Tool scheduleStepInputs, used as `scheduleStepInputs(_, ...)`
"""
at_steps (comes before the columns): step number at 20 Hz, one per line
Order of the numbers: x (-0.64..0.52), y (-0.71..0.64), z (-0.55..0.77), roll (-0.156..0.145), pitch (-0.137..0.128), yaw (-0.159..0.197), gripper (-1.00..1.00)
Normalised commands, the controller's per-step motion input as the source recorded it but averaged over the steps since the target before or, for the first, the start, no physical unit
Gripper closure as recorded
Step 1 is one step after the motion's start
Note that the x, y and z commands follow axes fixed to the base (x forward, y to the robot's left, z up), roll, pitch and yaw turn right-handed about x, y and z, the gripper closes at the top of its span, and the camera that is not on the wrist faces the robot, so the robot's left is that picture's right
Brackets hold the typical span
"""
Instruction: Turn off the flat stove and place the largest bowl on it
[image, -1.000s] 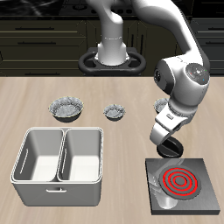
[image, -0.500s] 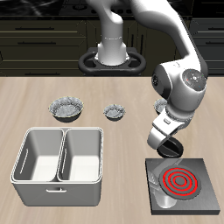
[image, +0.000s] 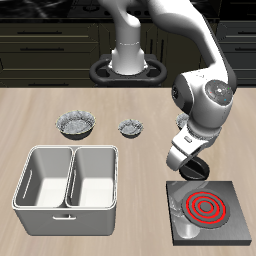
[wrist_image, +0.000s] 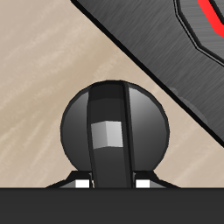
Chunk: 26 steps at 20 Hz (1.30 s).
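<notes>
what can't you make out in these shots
- Gripper: in the exterior view its fingertips are too small and dark against the knob to tell open from shut; the wrist view is cut off by a black band just below them.
- Stove: the wrist view shows only one corner and a bit of red coil.
- Third bowl: mostly hidden behind the arm in the exterior view.
- Knob: whether the fingers touch it is unclear.

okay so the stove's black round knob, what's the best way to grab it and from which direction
Grip the raised bar across the middle of the knob, one finger on each long flank, coming straight down from above. The knob lies flat on the table beside the flat stove, so only its top is offered, and the bar gives the flat faces for turning.
</notes>
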Motion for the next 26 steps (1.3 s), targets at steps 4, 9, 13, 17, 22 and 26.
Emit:
scheduleStepInputs(4, -0.01, -0.01, 0.11, 0.025, -0.009, -0.037, 1.00)
scheduleStepInputs(9, -0.04, 0.00, 0.17, 0.015, -0.025, -0.090, 1.00)
scheduleStepInputs(13, 0.02, -0.02, 0.10, -0.009, -0.010, -0.085, 1.00)
scheduleStepInputs(17, 0.01, -0.04, 0.12, -0.004, -0.011, -0.095, 1.00)
scheduleStepInputs(22, -0.01, -0.02, 0.18, 0.005, -0.030, -0.071, 1.00)
scheduleStepInputs(26, 0.00, 0.02, 0.16, 0.003, -0.035, -0.071, 1.00)
